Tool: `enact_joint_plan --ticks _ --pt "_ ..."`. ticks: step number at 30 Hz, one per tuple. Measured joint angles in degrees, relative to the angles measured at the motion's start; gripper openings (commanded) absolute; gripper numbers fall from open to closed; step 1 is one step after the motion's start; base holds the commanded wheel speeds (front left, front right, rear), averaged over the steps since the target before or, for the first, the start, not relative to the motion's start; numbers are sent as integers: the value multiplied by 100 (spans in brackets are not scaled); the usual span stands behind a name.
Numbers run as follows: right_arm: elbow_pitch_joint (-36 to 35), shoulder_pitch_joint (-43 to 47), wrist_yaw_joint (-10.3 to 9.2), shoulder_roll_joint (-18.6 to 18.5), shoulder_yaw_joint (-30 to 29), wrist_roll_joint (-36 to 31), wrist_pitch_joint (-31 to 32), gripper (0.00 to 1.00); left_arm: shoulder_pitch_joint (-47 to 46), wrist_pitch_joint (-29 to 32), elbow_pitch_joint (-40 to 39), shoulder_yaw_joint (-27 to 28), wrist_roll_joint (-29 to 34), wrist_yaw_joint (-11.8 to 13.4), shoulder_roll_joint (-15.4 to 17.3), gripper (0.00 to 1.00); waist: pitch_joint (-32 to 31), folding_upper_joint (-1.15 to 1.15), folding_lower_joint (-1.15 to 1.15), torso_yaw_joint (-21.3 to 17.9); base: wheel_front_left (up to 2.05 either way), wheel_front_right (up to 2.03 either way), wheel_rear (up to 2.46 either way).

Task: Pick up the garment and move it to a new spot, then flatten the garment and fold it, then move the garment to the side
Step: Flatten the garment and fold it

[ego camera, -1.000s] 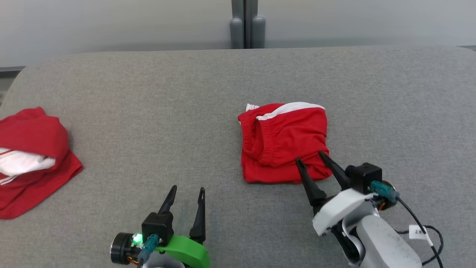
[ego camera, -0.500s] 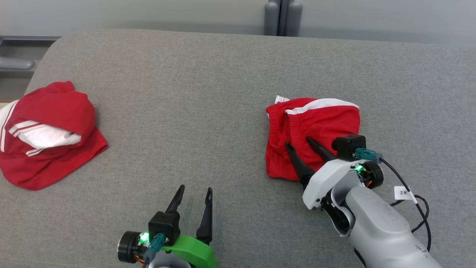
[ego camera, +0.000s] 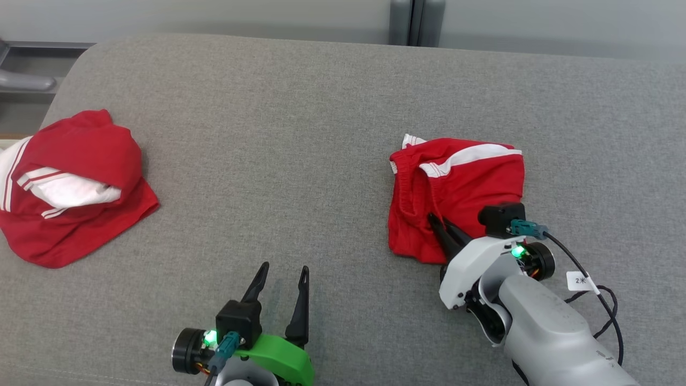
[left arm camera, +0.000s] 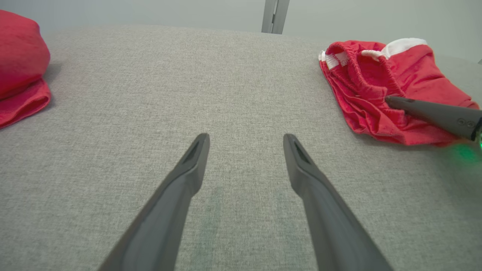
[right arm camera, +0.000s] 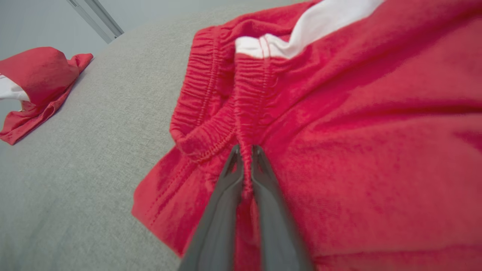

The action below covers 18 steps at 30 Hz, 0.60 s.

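Observation:
Folded red shorts with a white stripe [ego camera: 455,193] lie on the grey cushion at centre right, also in the left wrist view [left arm camera: 380,86] and the right wrist view [right arm camera: 339,131]. My right gripper [ego camera: 437,222] rests on their near edge, shut on a ridge of red cloth by the elastic waistband [right arm camera: 244,150]. My left gripper [ego camera: 284,273] hovers open over bare cushion at the lower centre, its fingers [left arm camera: 194,158] wide apart with nothing between them.
A second red and white garment [ego camera: 64,182] lies crumpled at the cushion's left end, also at the upper left of the right wrist view [right arm camera: 37,82]. The grey cushion [ego camera: 268,134] spreads wide between the two. A grey post [ego camera: 417,21] stands behind the far edge.
My right gripper slid forward onto the shorts and its fingers came together on the cloth. The head camera turned left, shifting the whole picture rightward. The left gripper stays as it was.

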Motion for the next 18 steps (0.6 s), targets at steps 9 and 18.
enact_joint_plan --ticks 9,18 --pt "-272 -72 0 -2 172 155 -127 0 -1 1 8 -3 12 -10 0 100 -71 0 0 0 0 0 0" --pt "-615 -181 0 0 385 74 -149 4 5 0 9 -90 24 -37 0 100 -105 0 0 138 0 0 0"
